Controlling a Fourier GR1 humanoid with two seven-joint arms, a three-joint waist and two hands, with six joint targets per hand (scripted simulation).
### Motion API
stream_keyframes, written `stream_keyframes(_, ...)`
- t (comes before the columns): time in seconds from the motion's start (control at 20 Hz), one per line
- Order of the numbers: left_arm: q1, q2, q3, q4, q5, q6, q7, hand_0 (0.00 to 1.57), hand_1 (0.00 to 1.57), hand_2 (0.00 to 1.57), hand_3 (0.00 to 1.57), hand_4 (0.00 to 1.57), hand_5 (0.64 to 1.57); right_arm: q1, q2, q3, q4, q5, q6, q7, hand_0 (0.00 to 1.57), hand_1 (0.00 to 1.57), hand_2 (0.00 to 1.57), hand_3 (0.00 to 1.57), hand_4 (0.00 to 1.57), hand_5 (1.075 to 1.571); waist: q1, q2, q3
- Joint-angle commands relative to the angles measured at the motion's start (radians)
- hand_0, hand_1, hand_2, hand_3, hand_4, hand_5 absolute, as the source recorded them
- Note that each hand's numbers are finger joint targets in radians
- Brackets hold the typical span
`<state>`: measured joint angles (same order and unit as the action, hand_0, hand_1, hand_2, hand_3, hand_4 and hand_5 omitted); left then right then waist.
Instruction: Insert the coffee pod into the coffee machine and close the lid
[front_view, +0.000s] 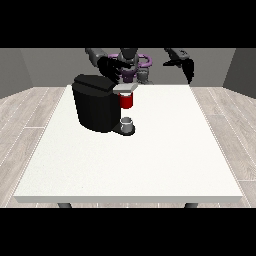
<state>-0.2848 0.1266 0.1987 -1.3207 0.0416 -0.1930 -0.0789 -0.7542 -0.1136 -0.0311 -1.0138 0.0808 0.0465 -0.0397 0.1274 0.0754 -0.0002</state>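
We saw a large white worktop (150, 160) standing on a pale plank floor (30, 115), and on its far part toward the view's left sat a black coffee machine (95, 102), with a small grey cup (127, 124) resting on the machine's base at its front.

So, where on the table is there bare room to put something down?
The table is bare along its near edge and its whole right half. It is crowded only at the far left, around the coffee machine and the cup.
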Motion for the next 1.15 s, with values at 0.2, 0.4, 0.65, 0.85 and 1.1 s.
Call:
stream_keyframes(0.2, 0.060, -0.012, -0.051, -0.037, -0.004, -0.028, -0.030, 0.00, 0.00, 0.00, 0.00, 0.00, 1.571, -0.047, -0.008, 0.008, 0.046, 0.058, -0.012, -0.017, 0.00, 0.00, 0.00, 0.00, 0.14, 1.571, 0.037, -0.012, 0.0001)
stream_keyframes(0.4, 0.044, 0.022, -0.002, 0.000, 0.030, -0.047, -0.086, 0.00, 0.00, 0.00, 0.00, 0.18, 1.571, -0.044, 0.052, 0.040, 0.004, 0.063, -0.022, 0.018, 0.00, 0.00, 0.00, 0.00, 0.07, 1.571, -0.008, -0.042, -0.0001)
stream_keyframes(0.65, 0.039, -0.086, -0.096, -0.067, -0.033, 0.047, -0.066, 0.00, 0.00, 0.00, 0.00, 0.21, 1.571, -0.023, 0.074, 0.044, -0.002, 0.041, 0.020, -0.082, 0.00, 0.00, 0.00, 0.00, 0.13, 1.571, -0.020, -0.053, 0.0003)
stream_keyframes(0.85, 0.099, -0.044, -0.047, -0.011, -0.014, 0.031, -0.089, 0.00, 0.00, 0.00, 0.00, 0.19, 1.571, 0.162, 0.112, 0.130, -0.084, -0.038, 0.056, -0.148, 0.00, 0.00, 0.00, 0.00, 0.28, 1.571, -0.079, -0.122, 0.0002)
stream_keyframes(1.1, 0.136, -0.066, -0.066, 0.009, -0.040, 0.056, -0.102, 0.00, 0.00, 0.00, 0.00, 0.19, 1.571, 0.352, 0.113, 0.215, -0.150, -0.153, -0.046, -0.162, 0.00, 0.00, 0.00, 0.00, 0.16, 1.571, -0.116, -0.179, 0.0004)
